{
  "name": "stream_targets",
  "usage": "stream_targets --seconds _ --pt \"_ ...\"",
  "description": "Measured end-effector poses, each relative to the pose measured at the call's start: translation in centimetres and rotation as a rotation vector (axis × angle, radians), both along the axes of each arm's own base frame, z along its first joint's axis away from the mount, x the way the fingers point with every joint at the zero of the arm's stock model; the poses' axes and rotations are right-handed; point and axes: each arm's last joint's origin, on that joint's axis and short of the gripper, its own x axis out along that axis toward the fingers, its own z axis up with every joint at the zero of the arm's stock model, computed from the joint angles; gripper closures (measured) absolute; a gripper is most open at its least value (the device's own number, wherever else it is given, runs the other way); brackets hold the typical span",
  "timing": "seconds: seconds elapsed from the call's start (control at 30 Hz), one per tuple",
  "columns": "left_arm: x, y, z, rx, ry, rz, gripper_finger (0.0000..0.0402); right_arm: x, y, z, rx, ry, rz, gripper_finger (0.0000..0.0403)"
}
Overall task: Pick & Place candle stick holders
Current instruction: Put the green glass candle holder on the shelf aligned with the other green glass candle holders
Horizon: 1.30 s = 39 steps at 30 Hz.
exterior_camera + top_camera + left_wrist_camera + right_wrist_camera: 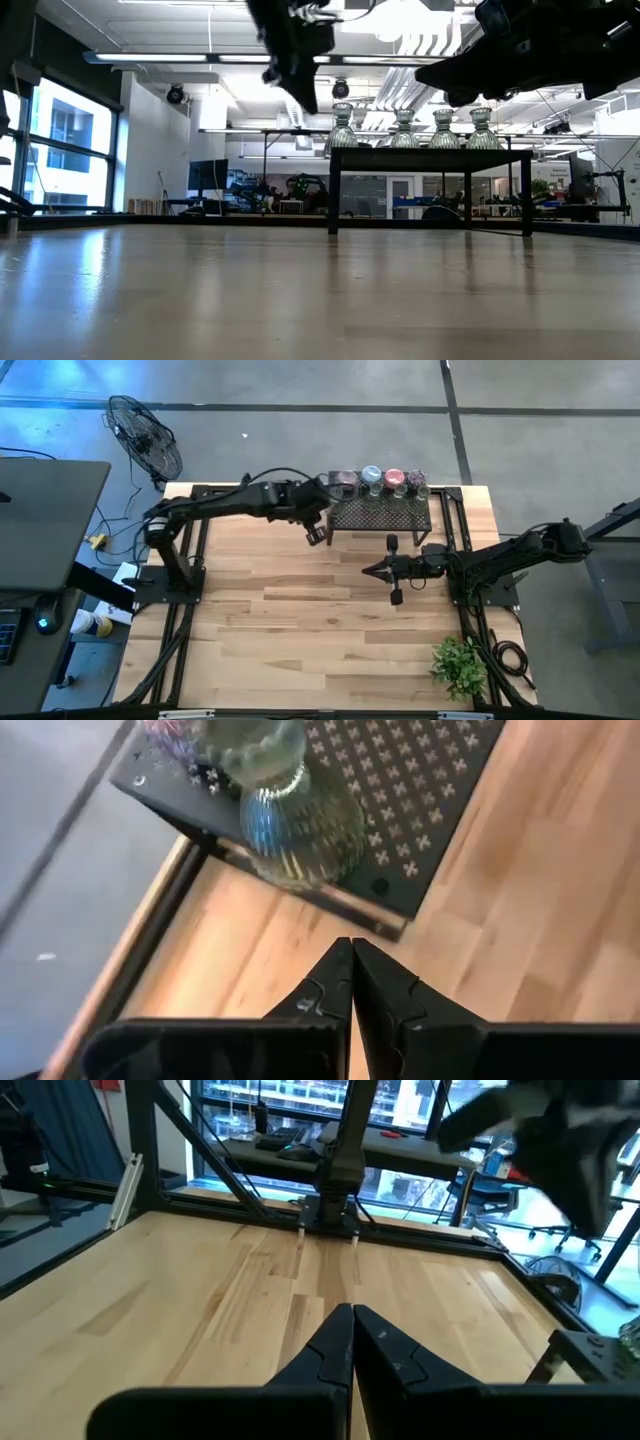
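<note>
Wooden tabletop carries a black perforated stand with four candle stick holders along its back edge. Left gripper, pressed together and empty, hangs just beside the stand's near corner; swinging sideways could knock the closest holder over. Right gripper waits, also pressed together.

Left arm extended across table's far side, wrist angled down, left gripper raised off surface, fingers pressed together, nothing held, right arm folded low at right side, right gripper closed tight, empty, pointed twd centre.
</note>
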Motion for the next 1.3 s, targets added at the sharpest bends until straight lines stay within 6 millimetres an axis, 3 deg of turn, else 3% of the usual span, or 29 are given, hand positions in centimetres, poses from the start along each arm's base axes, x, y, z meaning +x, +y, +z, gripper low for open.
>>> stream_targets --seconds 0.23,0.33,0.67,0.9,1.13,1.3 --pt "-0.7 3.2 -3.7 -0.049 -0.154 0.099 0.04 0.0 0.0 -0.1 0.01 0.009 -0.001 0.0402" --pt "-0.4 3.7 -3.8 -0.084 -0.235 0.063 0.0401 0.0 0.0 0.0 0.009 0.005 -0.002 0.0402" --pt "-0.2 4.0 -3.8 -0.07 -0.267 0.049 0.0401 0.0 0.0 0.0 0.003 -0.001 -0.003 0.0401" --pt "1.1 4.8 -5.3 -0.101 -0.297 0.02 0.0401 0.0 0.0 0.0 0.001 -0.002 -0.003 0.0401" --pt "1.2 4.7 -5.3 -0.107 -0.308 0.001 0.0402 0.0 0.0 0.0 0.001 -0.001 -0.003 0.0401" --pt "1.5 3.9 -5.0 -0.146 -0.327 -0.103 0.0401 0.0 0.0 0.0 0.0 -0.001 -0.003 0.0402"
